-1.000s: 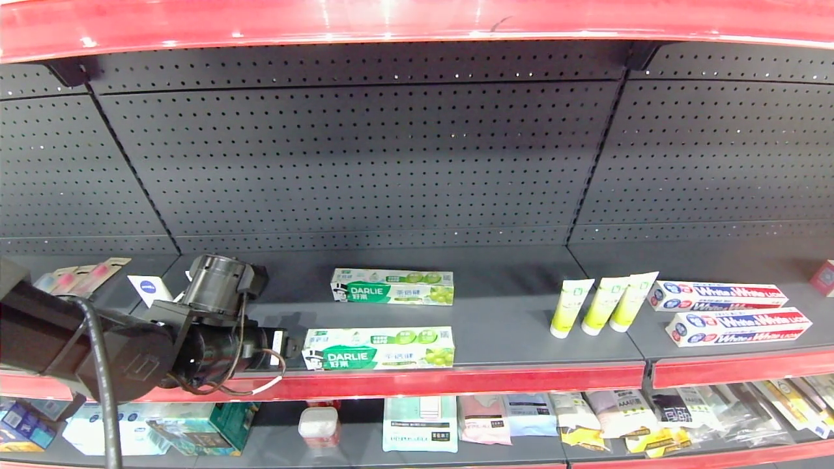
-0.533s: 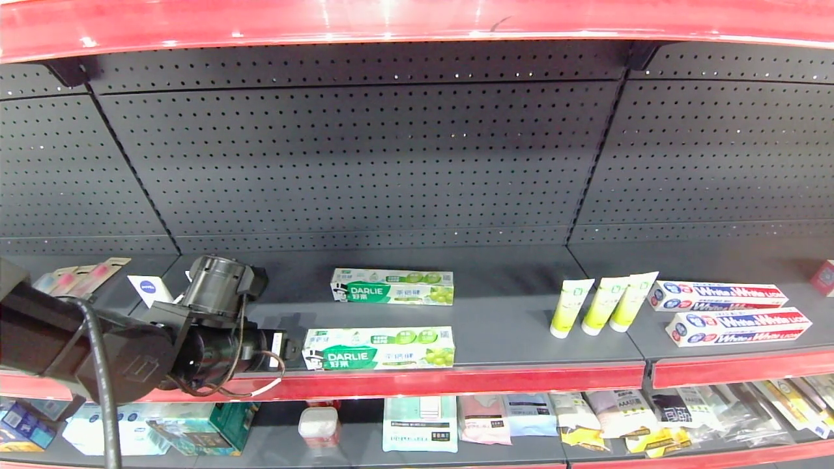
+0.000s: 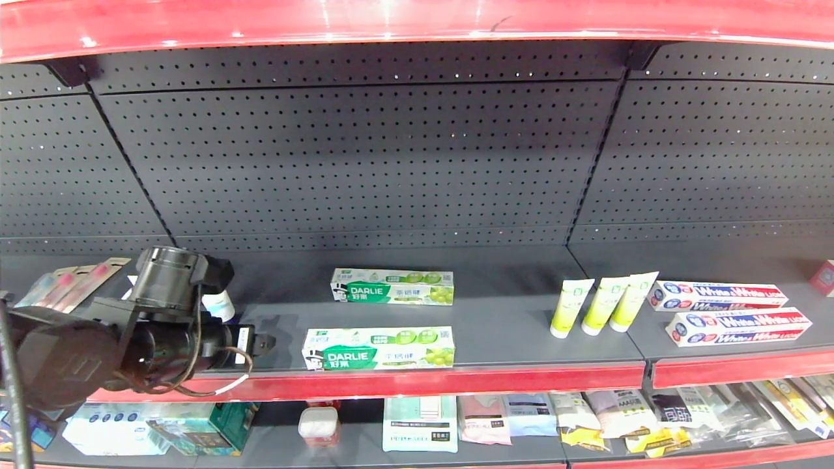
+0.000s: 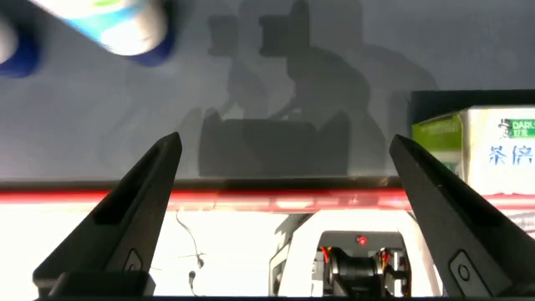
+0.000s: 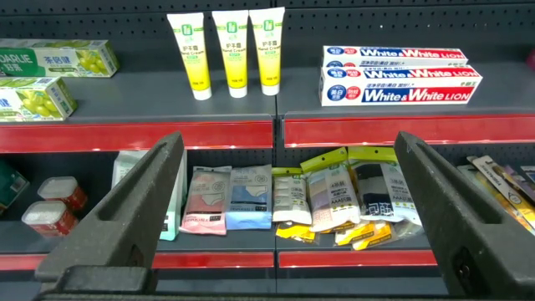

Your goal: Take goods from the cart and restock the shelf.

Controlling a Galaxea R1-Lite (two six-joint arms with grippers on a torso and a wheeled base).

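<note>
On the shelf [image 3: 508,319], right at the front edge, the green box [image 3: 378,348] lies flat along the red lip. The left tool [image 3: 264,341] is just beside its left end, not touching, fingers spread wide. The right tool [image 5: 288,159] is spread too.

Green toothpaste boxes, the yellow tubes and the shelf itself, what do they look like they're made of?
Green toothpaste boxes: printed cardboard, likely, slightly glossy; sharp folded edges and flat faces.
Yellow tubes: soft plastic, probably, matte; flat crimped ends, white caps.
Shelf: painted metal, seemingly, matte grey, with a punched-hole back panel.
</note>
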